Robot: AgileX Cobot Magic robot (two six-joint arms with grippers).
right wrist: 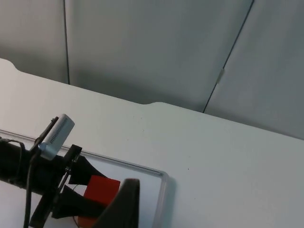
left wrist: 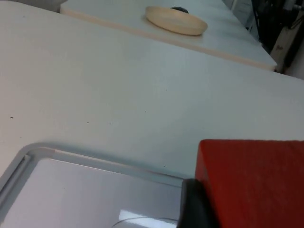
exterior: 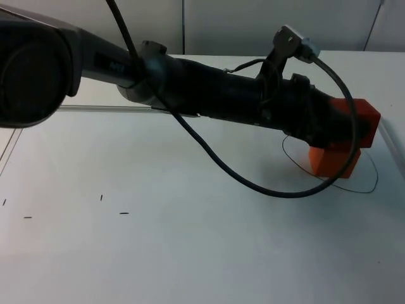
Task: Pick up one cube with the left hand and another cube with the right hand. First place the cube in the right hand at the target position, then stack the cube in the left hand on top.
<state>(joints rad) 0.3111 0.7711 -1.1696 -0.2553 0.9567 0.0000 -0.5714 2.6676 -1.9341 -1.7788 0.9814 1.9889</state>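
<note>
Meanwhile, we see the left gripper [exterior: 351, 126] stretched across the white desk [exterior: 158, 253], its jaws clenched on the upper red cube [exterior: 366, 120], resting on the lower red cube [exterior: 329, 161]; the right gripper [right wrist: 124, 199] waits near them, its jaws' state unclear.

Left gripper [right wrist: 88, 190] reaches across the white tabletop [right wrist: 213, 156], black fingers [right wrist: 78, 168] clamped on a red cube [right wrist: 100, 189]. A second red cube [right wrist: 84, 221] sits just under it, partly hidden. Thin raised border [right wrist: 164, 183] on the tabletop beside them. Grey partition wall [right wrist: 156, 52] behind.
</note>
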